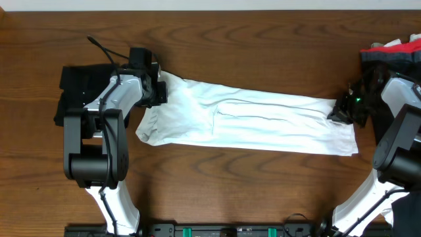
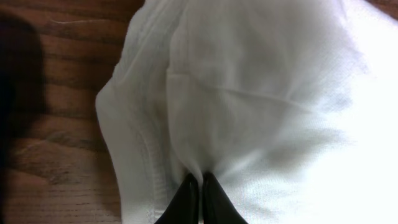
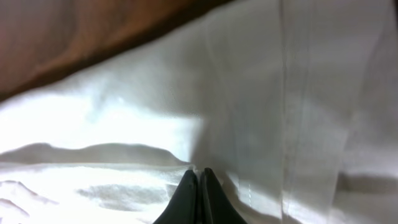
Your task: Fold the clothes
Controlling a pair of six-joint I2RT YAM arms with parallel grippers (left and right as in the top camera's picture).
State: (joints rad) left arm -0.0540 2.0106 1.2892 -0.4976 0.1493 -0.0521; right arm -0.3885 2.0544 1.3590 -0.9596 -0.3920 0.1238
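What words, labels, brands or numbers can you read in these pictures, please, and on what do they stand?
No text can be read.
White shirt: no print shows in any view.
Black garment and pile of clothes: no lettering shows.
Green marks at the bottom edge: too small to read.

The left arm of white shells and bulky black cylindrical joints point(image 1: 99, 131) and the matching right arm point(image 1: 401, 141) carry glossy black tapered fingers point(image 2: 186, 202), with a thin black cable point(image 1: 102, 47) by the left wrist and a small green light point(image 1: 357, 100) on the right.
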